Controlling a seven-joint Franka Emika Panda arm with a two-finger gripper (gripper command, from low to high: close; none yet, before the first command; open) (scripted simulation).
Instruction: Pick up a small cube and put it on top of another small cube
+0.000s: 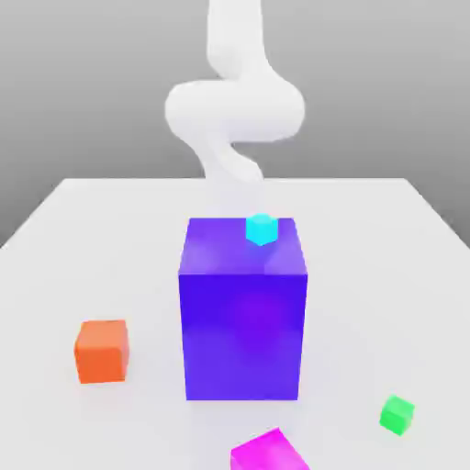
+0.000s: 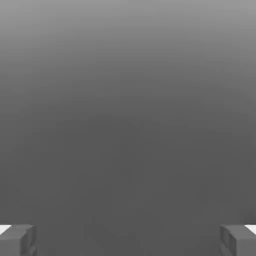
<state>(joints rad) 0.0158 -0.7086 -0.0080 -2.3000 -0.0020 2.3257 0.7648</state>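
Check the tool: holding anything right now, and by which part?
Nothing held. In the hand view the tool is open, its fingertips wide apart with bare grey between them.

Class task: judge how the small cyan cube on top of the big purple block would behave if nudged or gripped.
The cyan cube looks rigid and flat-faced, so it would likely slide, not roll. Sitting near the purple block top's far edge, a push might drop it off.

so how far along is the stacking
Not done yet: the small cyan cube sits on top of the big purple block. In hand: nothing; the gripper is open with empty space between its fingers. Left: the orange cube, green cube and magenta cube lie unstacked on the table.
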